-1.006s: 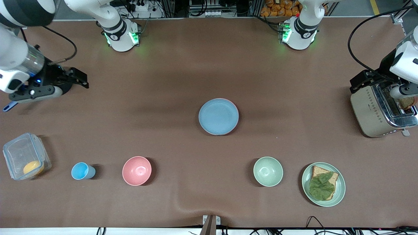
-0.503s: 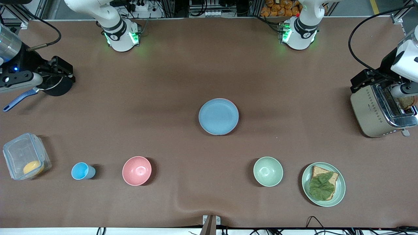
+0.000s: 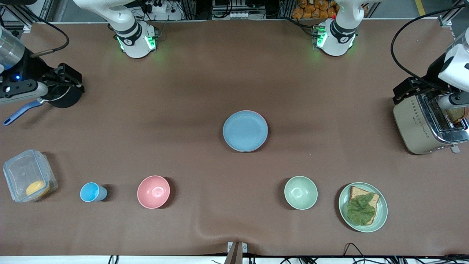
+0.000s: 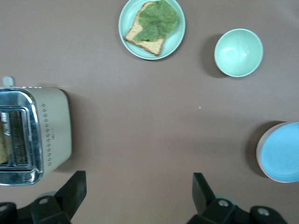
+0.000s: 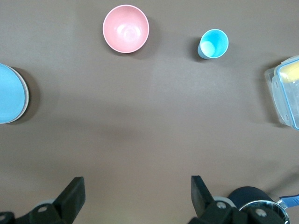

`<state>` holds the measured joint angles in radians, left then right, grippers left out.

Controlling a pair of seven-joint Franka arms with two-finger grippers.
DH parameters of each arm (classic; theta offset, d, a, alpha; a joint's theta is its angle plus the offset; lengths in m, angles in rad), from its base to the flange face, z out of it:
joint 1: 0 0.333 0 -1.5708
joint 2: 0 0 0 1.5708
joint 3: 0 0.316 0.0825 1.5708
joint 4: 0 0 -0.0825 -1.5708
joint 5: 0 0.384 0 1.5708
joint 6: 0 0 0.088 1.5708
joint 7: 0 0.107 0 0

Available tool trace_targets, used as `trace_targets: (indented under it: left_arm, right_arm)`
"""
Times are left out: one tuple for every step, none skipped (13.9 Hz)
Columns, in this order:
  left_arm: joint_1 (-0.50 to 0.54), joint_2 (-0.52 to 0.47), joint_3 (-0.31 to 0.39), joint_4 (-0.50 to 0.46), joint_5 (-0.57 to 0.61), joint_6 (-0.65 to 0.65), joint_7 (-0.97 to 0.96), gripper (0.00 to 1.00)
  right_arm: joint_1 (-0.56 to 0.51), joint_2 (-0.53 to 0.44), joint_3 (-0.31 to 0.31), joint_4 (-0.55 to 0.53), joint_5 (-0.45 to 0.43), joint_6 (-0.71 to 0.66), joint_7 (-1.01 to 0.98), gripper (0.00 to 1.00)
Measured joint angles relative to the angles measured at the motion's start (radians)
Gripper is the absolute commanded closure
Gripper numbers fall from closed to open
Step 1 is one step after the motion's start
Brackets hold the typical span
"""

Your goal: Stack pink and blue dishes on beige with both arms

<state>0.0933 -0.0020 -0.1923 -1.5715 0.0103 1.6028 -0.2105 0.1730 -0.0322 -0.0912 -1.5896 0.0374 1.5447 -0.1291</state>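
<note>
The blue plate (image 3: 245, 131) lies flat mid-table atop the stack; only the left wrist view exposes a pink rim (image 4: 258, 148) beneath it. The lidded tub (image 3: 28, 175) holds something yellow. Left gripper (image 4: 138, 189), over table beside the toaster (image 3: 429, 121), and right gripper (image 5: 135, 189), over the dark pan (image 3: 63, 96), are both spread wide, empty.

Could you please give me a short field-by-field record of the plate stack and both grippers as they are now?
stack top: blue plate
under it: pink plate, only its rim shows
bottom: beige plate, only an edge shows
left gripper: open, empty, up beside the toaster
right gripper: open, empty, up beside a small dark pan
task state: stack looks complete, both arms clear of it
</note>
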Motion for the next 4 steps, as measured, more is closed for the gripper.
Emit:
trace_targets:
  left_arm:
    - [0.001, 0.000, 0.000, 0.004, -0.013, -0.004, 0.000, 0.00]
    - [0.001, 0.000, 0.001, 0.010, -0.016, -0.010, 0.000, 0.00]
    - [0.001, 0.000, 0.001, 0.015, -0.016, -0.014, 0.000, 0.00]
    - [0.001, 0.000, 0.001, 0.017, -0.016, -0.017, 0.000, 0.00]
  right_arm:
    - [-0.033, 0.000, 0.029, 0.000, 0.000, -0.001, 0.000, 0.00]
    - [-0.050, 0.000, 0.044, 0.001, 0.000, -0.003, 0.000, 0.00]
    - [-0.055, 0.000, 0.050, 0.001, 0.000, -0.004, 0.000, 0.00]
    - [-0.056, 0.000, 0.052, 0.001, 0.000, -0.004, 0.000, 0.00]
